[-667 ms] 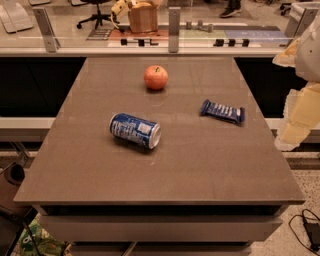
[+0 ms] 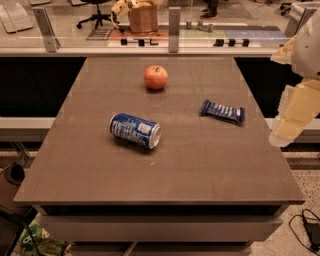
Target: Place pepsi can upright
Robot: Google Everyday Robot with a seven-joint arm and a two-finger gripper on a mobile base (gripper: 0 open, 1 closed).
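Metal shows silver at the right-hand end of the pepsi can (image 2: 135, 130), which lies on its side on the brown table (image 2: 165, 172). It sits a little left of the table's middle. Its long axis runs from far-left to near-right, and the blue wall with white print faces up. Nothing touches it, so it is not yet upright.

Beyond the can, toward the far edge, a red apple (image 2: 156, 77) sits stem up, well apart from it. To the right of the can a blue snack bar wrapper (image 2: 223, 111) lies flat near the table's right side, also clear of the can.

My arm (image 2: 300, 102) comes in at the right border of the view as cream-coloured segments. My gripper (image 2: 281, 136) hangs at its lower end, just outside the table's right edge. It is nearest the wrapper and far from the can. I cannot tell whether the gripper is spread or pressed together, and it holds nothing that I can see.

Behind the table runs a low glass partition (image 2: 100, 30), with an office chair (image 2: 97, 12) on the floor past it. A dark cable (image 2: 307, 227) lies on the floor at the near right.
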